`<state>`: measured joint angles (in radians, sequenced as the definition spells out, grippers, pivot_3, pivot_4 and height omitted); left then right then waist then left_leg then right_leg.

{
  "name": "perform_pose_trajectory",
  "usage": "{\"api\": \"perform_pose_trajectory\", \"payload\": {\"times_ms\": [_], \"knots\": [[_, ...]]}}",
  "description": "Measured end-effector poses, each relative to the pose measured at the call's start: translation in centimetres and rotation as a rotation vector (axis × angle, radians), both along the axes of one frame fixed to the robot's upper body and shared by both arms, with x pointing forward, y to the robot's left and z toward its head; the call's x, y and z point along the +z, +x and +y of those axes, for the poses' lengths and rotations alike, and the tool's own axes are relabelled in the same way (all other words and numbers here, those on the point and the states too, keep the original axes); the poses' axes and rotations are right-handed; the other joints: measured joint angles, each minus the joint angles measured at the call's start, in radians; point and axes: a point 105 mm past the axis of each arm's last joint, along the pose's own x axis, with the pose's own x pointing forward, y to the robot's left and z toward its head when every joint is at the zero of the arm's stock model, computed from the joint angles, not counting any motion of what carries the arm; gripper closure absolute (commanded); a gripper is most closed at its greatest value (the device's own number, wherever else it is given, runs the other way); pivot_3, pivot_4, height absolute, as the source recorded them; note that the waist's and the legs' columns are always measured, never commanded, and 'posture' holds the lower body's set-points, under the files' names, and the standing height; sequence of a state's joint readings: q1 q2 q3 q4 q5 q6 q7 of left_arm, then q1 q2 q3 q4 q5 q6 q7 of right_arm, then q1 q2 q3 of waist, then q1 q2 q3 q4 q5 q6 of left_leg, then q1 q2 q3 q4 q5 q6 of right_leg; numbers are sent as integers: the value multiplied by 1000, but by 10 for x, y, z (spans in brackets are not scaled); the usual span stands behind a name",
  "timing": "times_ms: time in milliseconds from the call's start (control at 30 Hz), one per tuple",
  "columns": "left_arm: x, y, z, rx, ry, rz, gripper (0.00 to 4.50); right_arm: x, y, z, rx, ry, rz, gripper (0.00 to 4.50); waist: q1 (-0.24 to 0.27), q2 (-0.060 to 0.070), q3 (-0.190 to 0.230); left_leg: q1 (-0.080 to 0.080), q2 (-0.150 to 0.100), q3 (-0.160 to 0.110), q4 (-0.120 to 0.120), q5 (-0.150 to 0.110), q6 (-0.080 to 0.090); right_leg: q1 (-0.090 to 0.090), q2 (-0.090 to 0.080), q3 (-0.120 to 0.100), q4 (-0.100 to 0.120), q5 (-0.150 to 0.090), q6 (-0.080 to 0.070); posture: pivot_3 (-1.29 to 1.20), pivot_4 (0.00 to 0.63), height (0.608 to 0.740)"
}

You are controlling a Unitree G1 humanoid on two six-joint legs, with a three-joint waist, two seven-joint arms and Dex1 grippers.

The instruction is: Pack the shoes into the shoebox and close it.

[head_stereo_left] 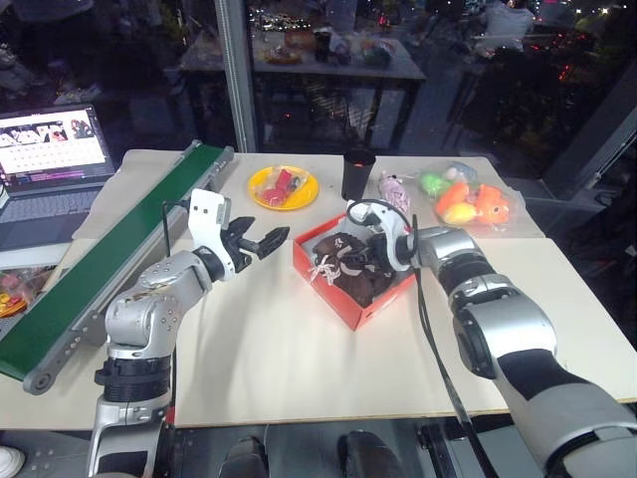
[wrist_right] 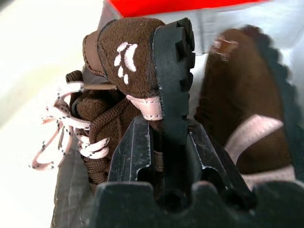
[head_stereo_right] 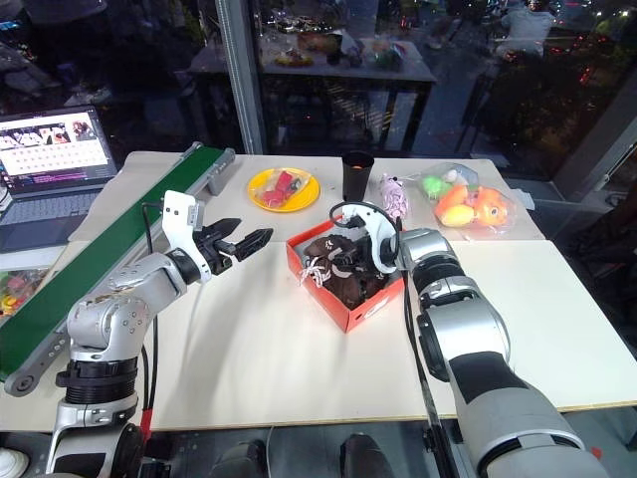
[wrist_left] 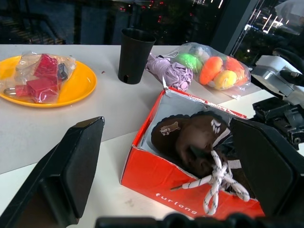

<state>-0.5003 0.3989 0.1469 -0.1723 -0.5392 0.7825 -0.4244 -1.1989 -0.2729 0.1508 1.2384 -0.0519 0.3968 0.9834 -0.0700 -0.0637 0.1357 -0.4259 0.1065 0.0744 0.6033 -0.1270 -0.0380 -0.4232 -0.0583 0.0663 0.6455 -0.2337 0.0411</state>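
The red shoebox (head_stereo_left: 343,299) stands open at the middle of the table, white inside. Both dark brown shoes (head_stereo_left: 350,264) lie in it, cream laces (wrist_left: 216,183) hanging over the front wall. My right gripper (wrist_right: 159,61) reaches down into the box from the right and is shut on the sole and side of one shoe (wrist_right: 126,52), which has a pale paw mark. The other shoe (wrist_right: 242,90) lies beside it. My left gripper (head_stereo_left: 271,241) hovers open just left of the box with nothing between its fingers (wrist_left: 71,161).
A yellow plate (head_stereo_left: 261,179) with bagged red pieces, a black cup (head_stereo_left: 357,174), a purple bundle (head_stereo_left: 394,189) and a bag of toy fruit (head_stereo_left: 468,199) sit behind the box. A green conveyor (head_stereo_left: 109,269) runs along the left, with a laptop (head_stereo_left: 50,149) beyond it.
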Motion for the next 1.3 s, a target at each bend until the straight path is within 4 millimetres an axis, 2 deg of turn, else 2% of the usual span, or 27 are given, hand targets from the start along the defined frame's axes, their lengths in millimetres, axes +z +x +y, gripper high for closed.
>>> {"api": "perform_pose_trajectory", "payload": {"times_ms": [100, 333, 533, 600, 667, 767, 867, 933, 1033, 1167, 1233, 1267, 1300], "knots": [[0, 0, 0, 1, 3, 1, 0, -2, 0, 4, 117, -170, -84, 4112, 11, 0, -1, 0, 0, 0, 1, 0, -1, 1, -1, -1, 0, -3, -3, 0, 150, 736], [-1, 0, 0, 4, 7, 0, 0, -8, 0, 4, 261, -415, -179, 4112, 41, 1, -2, 0, -2, 0, 3, -1, -2, 1, -3, -1, -5, -3, -4, 0, 150, 736], [-2, 0, 1, 7, 8, 4, 0, -10, 0, 3, 276, -448, -185, 4112, 57, 1, -2, 0, -2, 0, 3, -2, -3, 1, -4, -1, -6, -2, -4, 0, 150, 736], [-2, 0, 1, 6, 8, 2, 0, -10, 0, 3, 271, -437, -182, 3159, 56, 1, -2, 0, -2, 0, 3, -2, -3, 1, -4, -1, -5, -2, -4, 0, 150, 736], [-1, -1, 0, 4, 9, -1, 0, -12, -1, 2, 258, -415, -170, 2590, 57, 1, -2, -1, -2, 0, 2, -2, -3, 1, -4, -1, -5, -3, -4, 0, 150, 736], [-1, -1, 0, 4, 9, -1, 0, -29, -8, -5, 209, -352, -97, 1551, 57, 4, 1, -9, -3, 0, 3, -2, -3, -2, -4, -1, -5, 0, -7, 0, 150, 736], [-2, -1, -3, -9, 11, 2, 0, -25, -6, -9, 174, -315, -86, 507, 54, 6, 2, -10, -2, 0, 3, -1, -2, -3, -3, -1, -5, 1, -8, 0, 150, 736], [-2, -1, -4, -12, 11, 2, 0, -24, -5, -9, 157, -294, -84, 81, 54, 7, 2, -10, -2, -1, 2, -1, -2, -4, -3, -1, -4, 1, -7, 0, 150, 736], [-3, -1, -7, -23, 11, 4, 0, -20, -3, -16, 102, -246, -70, 81, 54, 9, 5, -12, -3, -1, 2, -1, -2, -5, -2, -1, -5, 1, -6, 0, 150, 736], [-4, -1, -10, -42, 13, 10, 0, -8, -1, -15, 43, -133, -44, 81, 52, 14, 11, -17, -3, -1, 3, -1, -2, -10, -2, -1, -4, 4, -2, 0, 150, 736], [-5, 0, -11, -53, 27, 12, 0, 12, -1, -13, 19, -17, -23, 81, 51, 17, 16, -22, -3, -1, 4, -1, -2, -16, -2, 0, -2, 5, -1, 0, 150, 736], [-5, 0, -11, -58, 39, 12, 0, 26, -1, -12, 18, 40, -32, 81, 52, 19, 17, -25, -3, -2, 4, 0, 0, -18, -1, 0, -2, 5, 0, 0, 150, 736], [-6, 0, -12, -80, 51, 16, 0, 49, -5, -12, 18, 126, -47, 81, 53, 20, 18, -27, -3, -2, 4, 3, 4, -20, -1, 0, -1, 5, 0, 0, 150, 736]]}}
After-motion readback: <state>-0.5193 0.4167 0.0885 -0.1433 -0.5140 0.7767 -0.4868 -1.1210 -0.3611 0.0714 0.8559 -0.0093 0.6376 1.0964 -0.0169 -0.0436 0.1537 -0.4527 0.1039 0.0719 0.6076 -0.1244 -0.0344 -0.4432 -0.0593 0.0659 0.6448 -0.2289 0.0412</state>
